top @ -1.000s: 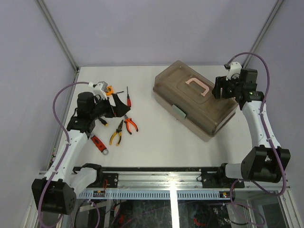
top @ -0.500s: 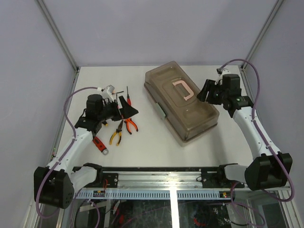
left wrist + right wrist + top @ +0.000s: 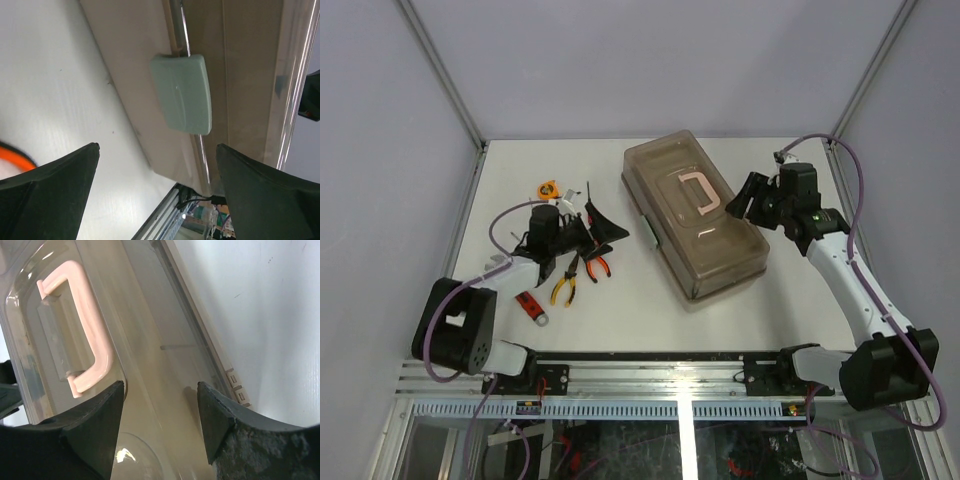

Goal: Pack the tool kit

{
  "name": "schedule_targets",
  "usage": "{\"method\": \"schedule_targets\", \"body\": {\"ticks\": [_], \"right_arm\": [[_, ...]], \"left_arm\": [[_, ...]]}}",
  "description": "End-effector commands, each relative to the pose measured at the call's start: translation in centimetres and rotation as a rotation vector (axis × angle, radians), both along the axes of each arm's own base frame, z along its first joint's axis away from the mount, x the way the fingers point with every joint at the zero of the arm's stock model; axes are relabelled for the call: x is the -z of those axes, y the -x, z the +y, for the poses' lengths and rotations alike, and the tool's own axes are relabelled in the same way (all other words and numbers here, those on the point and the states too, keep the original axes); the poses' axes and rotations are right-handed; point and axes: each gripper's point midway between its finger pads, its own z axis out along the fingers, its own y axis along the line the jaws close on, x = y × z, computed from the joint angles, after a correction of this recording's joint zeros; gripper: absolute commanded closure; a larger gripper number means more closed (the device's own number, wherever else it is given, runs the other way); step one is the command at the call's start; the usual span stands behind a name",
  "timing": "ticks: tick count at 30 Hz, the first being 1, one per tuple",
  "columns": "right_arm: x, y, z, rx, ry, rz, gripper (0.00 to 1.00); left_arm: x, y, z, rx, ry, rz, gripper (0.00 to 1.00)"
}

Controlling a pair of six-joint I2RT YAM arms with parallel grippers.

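Presently, stock as it stands on my worktop.

1. Toolbox (image 3: 710,250): beige, lying slantwise from the far middle toward the near right. Its lid (image 3: 150,340) is translucent brown and down. The pink handle (image 3: 698,191) lies flat on top. The green latch (image 3: 182,93) is on the long side facing the left edge, flat across the seam.
2. Left gripper (image 3: 606,222): jaws wide, holding nothing. It is aimed at the latch side of the toolbox and is apart from it. From the wrist, the latch shows between my two fingers.
3. Right gripper (image 3: 742,197): jaws partly closed, gripping the edge of the toolbox lid. It is at the toolbox's other long side, level with the handle.
4. Loose tools, all outside the toolbox on the left half:
   - orange tape measure (image 3: 550,188), nearest the far edge
   - screwdriver (image 3: 588,197), just beside my left gripper
   - orange pliers (image 3: 597,266) and yellow pliers (image 3: 564,288), side by side toward the near edge
   - red-handled wrench (image 3: 530,304), closest to the near-left corner
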Motion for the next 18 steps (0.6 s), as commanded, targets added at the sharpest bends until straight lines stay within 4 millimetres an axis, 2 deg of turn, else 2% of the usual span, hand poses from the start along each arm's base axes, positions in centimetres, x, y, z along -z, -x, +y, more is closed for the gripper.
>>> {"method": "schedule_targets", "body": {"ticks": [1, 3, 5, 8, 11, 14, 16, 18], "right_arm": [[6.4, 7.6, -0.2, -0.024, 0.075, 0.366, 0.35], [5.6, 7.6, -0.9, -0.009, 0.127, 0.341, 0.33], [3.8, 7.0, -2.0, 0.009, 0.187, 0.279, 0.31], [-0.4, 5.6, -3.7, 0.026, 0.286, 0.162, 0.27], [-5.5, 3.7, -4.1, 0.017, 0.321, 0.031, 0.26], [-9.5, 2.2, -2.9, -0.036, 0.297, -0.062, 0.25], [-11.0, 1.3, -1.5, -0.086, 0.26, -0.093, 0.25], [-11.4, 0.7, 0.2, -0.145, 0.239, -0.099, 0.25]], "left_arm": [[-4.2, -2.7, -2.6, 0.055, 0.099, -0.136, 0.0], [-4.4, -3.2, -3.1, 0.069, 0.102, -0.136, 0.0], [-4.6, -3.5, -3.2, 0.077, 0.1, -0.143, 0.0], [-4.6, -3.2, -3.0, 0.081, 0.079, -0.152, 0.0], [-4.3, -2.5, -2.5, 0.075, 0.047, -0.171, 0.0], [-4.0, -1.7, -2.1, 0.069, 0.02, -0.178, 0.0], [-3.7, -1.2, -1.9, 0.071, 0.007, -0.183, 0.0], [-3.6, -0.9, -1.8, 0.071, 0.004, -0.183, 0.0]]}}
